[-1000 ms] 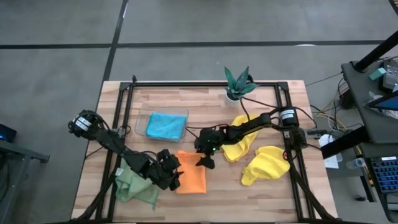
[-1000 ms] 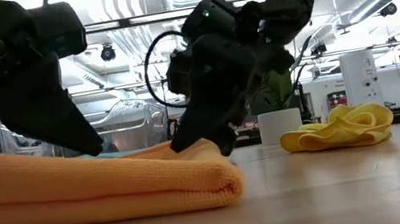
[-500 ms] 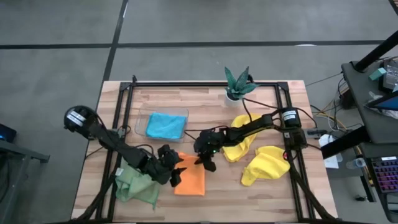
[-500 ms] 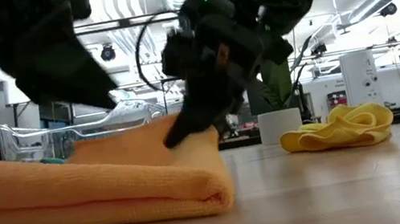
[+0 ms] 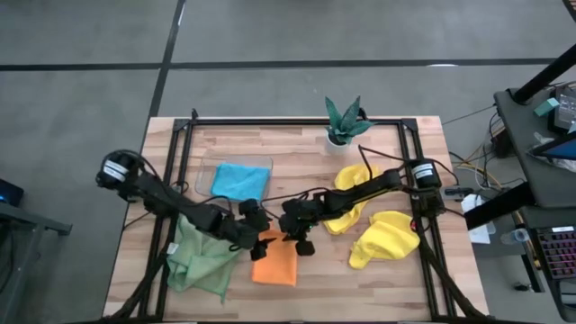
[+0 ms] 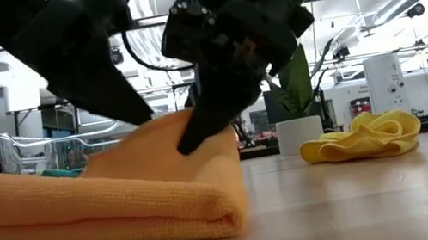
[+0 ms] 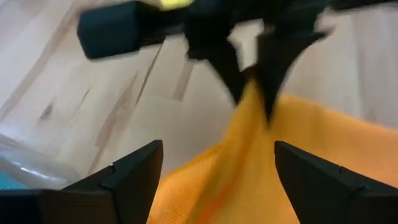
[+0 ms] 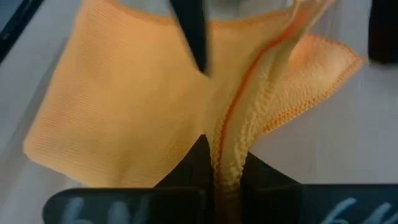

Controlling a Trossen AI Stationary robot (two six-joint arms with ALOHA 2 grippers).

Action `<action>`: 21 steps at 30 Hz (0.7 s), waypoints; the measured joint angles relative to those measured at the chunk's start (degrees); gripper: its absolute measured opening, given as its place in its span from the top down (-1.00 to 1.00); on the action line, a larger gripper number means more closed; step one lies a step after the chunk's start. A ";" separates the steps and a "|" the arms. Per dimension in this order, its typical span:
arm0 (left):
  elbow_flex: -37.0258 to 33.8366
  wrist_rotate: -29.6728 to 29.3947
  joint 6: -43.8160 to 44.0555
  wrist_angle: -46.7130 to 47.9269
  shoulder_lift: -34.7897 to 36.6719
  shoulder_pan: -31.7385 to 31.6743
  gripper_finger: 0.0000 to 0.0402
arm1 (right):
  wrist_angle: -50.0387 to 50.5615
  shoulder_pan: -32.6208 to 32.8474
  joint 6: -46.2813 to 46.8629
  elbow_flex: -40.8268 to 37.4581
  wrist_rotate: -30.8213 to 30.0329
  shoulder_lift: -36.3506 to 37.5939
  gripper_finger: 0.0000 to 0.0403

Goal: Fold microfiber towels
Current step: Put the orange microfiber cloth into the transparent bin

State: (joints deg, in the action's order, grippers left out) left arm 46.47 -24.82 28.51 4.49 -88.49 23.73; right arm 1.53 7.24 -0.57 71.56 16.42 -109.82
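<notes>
The orange towel (image 5: 275, 263) lies folded on the table's middle, its far edge pulled up into a peak (image 6: 167, 141). My right gripper (image 5: 294, 238) is shut on that raised edge. My left gripper (image 5: 261, 234) hovers open just left of it, and its two fingers (image 7: 134, 171) stand either side of the raised cloth without touching it. A green towel (image 5: 202, 263) lies crumpled near the left edge. A blue towel (image 5: 240, 181) sits in the clear tray. Two yellow towels (image 5: 346, 209) (image 5: 385, 239) lie bunched at the right. My right gripper pinches the orange towel's hemmed far edge (image 8: 233, 146) between its two fingers, close to a loose corner (image 8: 348, 62). At least two stitched layers run into the fingers. The fingers slant down from the table's right side. The held edge is lifted, and the towel's folded body (image 6: 107, 212) stays on the table.
A teal-leaved plant in a white pot (image 5: 342, 124) stands at the far edge. The clear tray (image 5: 205, 176) sits at the far left. A black frame (image 5: 175, 157) runs around the tabletop. Bare wood shows along the near edge.
My right gripper has shut on the orange towel's far edge and drawn it upward, so that part now rises in a peak while the folded body stays down. My left gripper has gone up off the towel and toward the far edge and the right.
</notes>
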 joint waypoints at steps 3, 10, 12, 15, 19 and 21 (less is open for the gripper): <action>-0.15 1.55 -0.46 -0.14 -0.80 -0.26 -0.41 | 0.28 0.17 -0.64 0.52 0.01 0.00 0.93; -1.78 2.84 -0.67 -4.26 -0.85 -0.35 -0.37 | 0.59 0.50 -3.32 2.25 -0.02 0.00 0.93; -1.80 3.79 -0.98 -5.78 -0.85 -0.37 -0.37 | 0.97 0.51 -3.86 2.89 -0.04 0.00 0.93; -1.78 4.61 -1.00 -5.89 -0.85 -0.37 -0.37 | 1.26 0.53 -4.60 3.94 -0.05 0.00 0.93; -1.78 5.13 -0.69 -5.84 -0.85 -0.37 -0.24 | 1.88 0.53 -4.73 4.94 -0.10 0.00 0.93; -1.78 5.95 -0.48 -5.81 -0.85 -0.37 -0.13 | 1.84 0.53 -4.75 5.16 -0.12 0.00 0.93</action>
State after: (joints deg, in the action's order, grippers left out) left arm 44.69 -18.87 28.03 -1.33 -89.34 23.35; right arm 3.37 7.77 -5.32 76.72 16.29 -109.82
